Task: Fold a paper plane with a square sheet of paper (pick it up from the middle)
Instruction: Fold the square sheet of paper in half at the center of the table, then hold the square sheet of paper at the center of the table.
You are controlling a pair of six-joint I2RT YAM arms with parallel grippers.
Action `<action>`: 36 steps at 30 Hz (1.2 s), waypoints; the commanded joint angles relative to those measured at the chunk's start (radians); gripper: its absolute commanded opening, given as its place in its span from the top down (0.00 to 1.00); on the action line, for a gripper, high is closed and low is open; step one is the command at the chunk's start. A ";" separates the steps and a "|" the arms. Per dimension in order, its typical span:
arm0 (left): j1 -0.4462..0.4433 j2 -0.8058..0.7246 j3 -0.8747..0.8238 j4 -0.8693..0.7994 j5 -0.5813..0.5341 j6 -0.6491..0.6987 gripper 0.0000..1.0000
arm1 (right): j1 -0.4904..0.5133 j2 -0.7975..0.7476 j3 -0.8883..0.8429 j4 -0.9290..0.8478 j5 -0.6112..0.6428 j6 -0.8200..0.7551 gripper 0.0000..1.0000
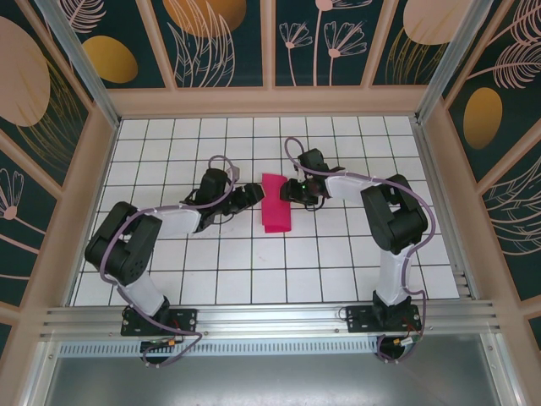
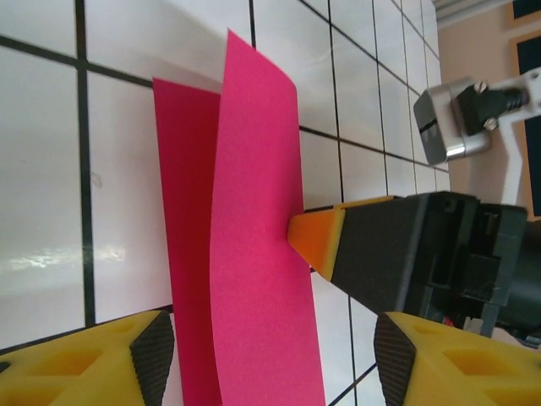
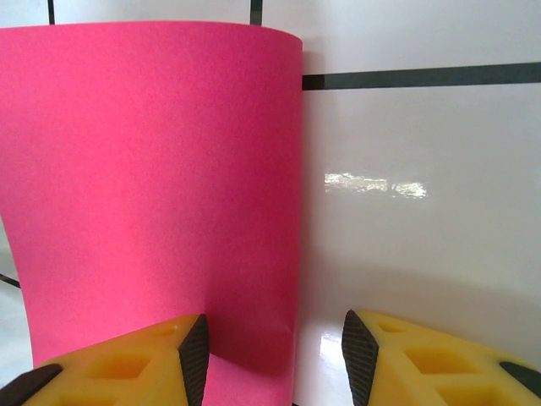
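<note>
Top cam overhead from near side, facing down+fwd, wrist cams v. close, opposite sides, share sheet [image 1: 275, 211]

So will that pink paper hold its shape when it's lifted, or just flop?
Probably floppy: the raised flap of the square sheet of paper bows in a curve. Likely very light, being so thin. On the glossy table it may slide when nudged.

One pink sheet [image 1: 275, 205], folded into two layers, has one edge between the right jaws and its width between the left jaws. Two arms: the left arm [image 1: 173, 222] and the right arm [image 1: 389, 211]. Two pairs of jaws, each with two fingers [image 3: 127, 364], four in all. One bench [image 1: 338, 262].
</note>
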 commanded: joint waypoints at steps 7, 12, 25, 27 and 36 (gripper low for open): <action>-0.002 0.098 0.010 0.118 0.108 -0.042 0.34 | -0.025 -0.032 -0.053 -0.011 -0.050 0.009 0.51; -0.003 0.123 0.010 0.199 0.149 -0.075 0.46 | -0.040 -0.042 -0.067 0.008 -0.084 0.025 0.52; -0.003 0.173 0.014 0.298 0.205 -0.118 0.65 | -0.056 -0.050 -0.087 0.037 -0.130 0.052 0.53; -0.003 0.175 0.011 0.322 0.213 -0.125 0.72 | -0.057 -0.051 -0.087 0.038 -0.133 0.055 0.53; -0.007 0.197 0.025 0.359 0.244 -0.135 0.79 | -0.067 -0.070 -0.091 0.045 -0.151 0.070 0.53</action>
